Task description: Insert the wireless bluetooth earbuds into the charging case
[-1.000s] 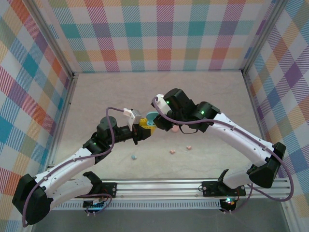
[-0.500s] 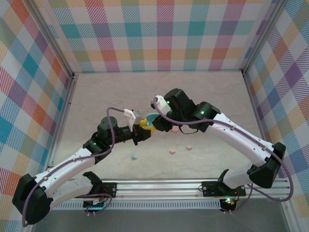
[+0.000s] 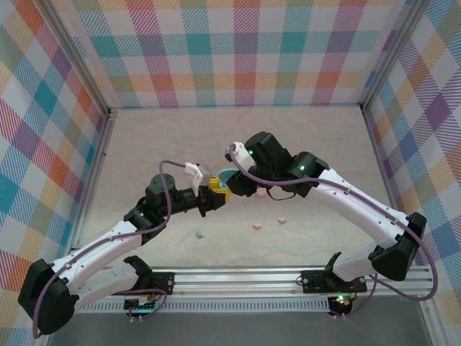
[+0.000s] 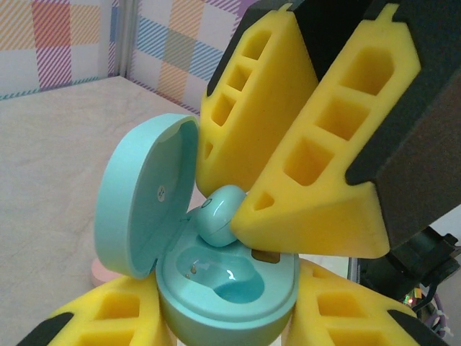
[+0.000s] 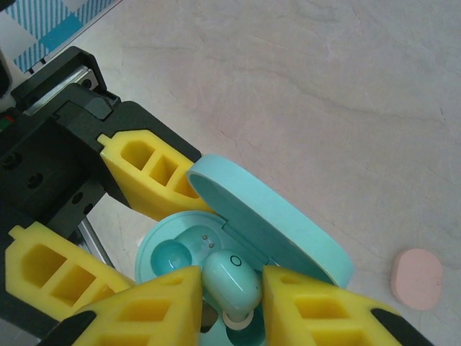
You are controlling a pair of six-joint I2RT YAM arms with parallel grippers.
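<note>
The light blue charging case [image 4: 229, 297] has its lid [image 4: 148, 194] open, and my left gripper [image 4: 230, 321] is shut on its base from both sides. Just above one of the case's wells sits a light blue earbud [image 5: 232, 280], with my right gripper [image 5: 232, 295] part open around it. In the left wrist view the same earbud [image 4: 218, 215] sits at the tip of a yellow right finger [image 4: 317, 209]. From above, both grippers meet at the case [image 3: 225, 176] in mid-table. A loose blue earbud [image 3: 201, 234] and two pink earbuds [image 3: 256, 225] [image 3: 282, 220] lie on the table.
A pink case [image 5: 416, 277] lies on the table just right of the grippers and is partly hidden under the right arm as the pink case [image 3: 257, 192] from above. Checked walls enclose the table. A metal rail [image 3: 238, 277] runs along the near edge.
</note>
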